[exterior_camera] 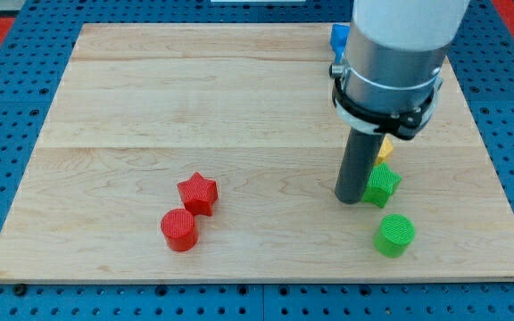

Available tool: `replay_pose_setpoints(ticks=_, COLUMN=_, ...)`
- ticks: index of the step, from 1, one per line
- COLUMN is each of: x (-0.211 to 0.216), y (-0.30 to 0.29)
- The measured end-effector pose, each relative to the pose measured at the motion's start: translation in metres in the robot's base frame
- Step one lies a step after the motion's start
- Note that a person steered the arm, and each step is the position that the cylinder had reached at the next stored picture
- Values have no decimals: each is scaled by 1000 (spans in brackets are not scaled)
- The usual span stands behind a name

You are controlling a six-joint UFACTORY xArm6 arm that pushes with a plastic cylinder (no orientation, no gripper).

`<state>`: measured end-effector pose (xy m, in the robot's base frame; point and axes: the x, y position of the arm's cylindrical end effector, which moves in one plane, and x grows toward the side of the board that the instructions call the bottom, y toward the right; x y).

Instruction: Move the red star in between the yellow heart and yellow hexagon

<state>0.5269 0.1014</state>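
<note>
Lying flat with one point toward view's top, red star, no long axis, no pincer visible.

Light: bright, even, from above.
Shadows: short and soft beneath my tip and the blocks.
Glare: a pale sheen on my arm's white housing.
Focus: sharp across the wooden board; no blur or edge distortion.

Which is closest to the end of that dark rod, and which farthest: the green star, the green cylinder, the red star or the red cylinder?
Measured from my tip:
1. green star, touching or nearly so, on its right in the view.
2. green cylinder, below and right.
3. red star, far to the view's left.
4. red cylinder, farther left and lower.
</note>
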Motion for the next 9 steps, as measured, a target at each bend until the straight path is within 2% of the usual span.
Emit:
replay_pose_setpoints(ticks=1, x=25, y=-73)
replay_pose_setpoints(ticks=3, x=91, y=-117)
replay_pose_setpoints(ticks=6, x=76, y=-219)
replay_pose_setpoints(ticks=9, x=22, y=-204)
